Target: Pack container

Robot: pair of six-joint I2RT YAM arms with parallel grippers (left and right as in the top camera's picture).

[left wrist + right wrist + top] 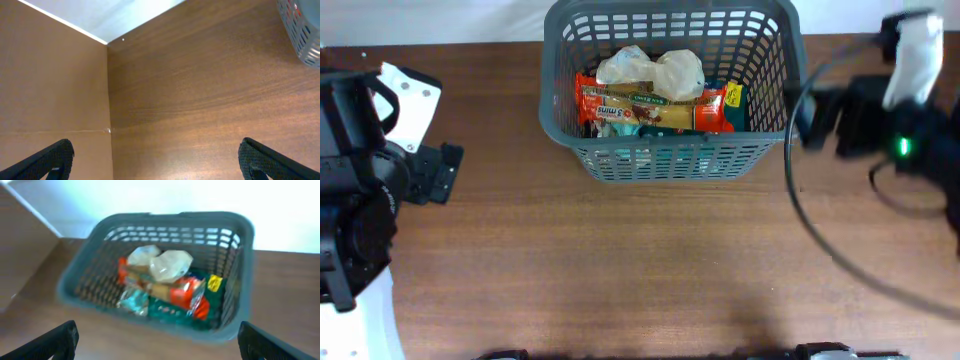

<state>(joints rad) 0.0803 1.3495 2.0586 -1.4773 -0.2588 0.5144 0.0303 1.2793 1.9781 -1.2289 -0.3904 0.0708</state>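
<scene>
The dark grey lattice basket [772, 75] stands at the back middle of the table. It holds an orange-ended snack packet [655, 105], two clear crinkled bags [655, 68] and teal packets. My left gripper [442, 170] is open and empty at the far left, well away from the basket. My right gripper [812, 115] looks blurred just right of the basket. In the right wrist view its fingers [157, 330] are wide open and empty, with the basket [240, 270] and its packets [187, 292] ahead. In the left wrist view the open fingers [155, 150] hang over bare wood.
A black cable [810, 225] loops over the table at the right. The basket's corner [305, 35] shows at the top right of the left wrist view. A seam [108, 90] in the table runs through that view.
</scene>
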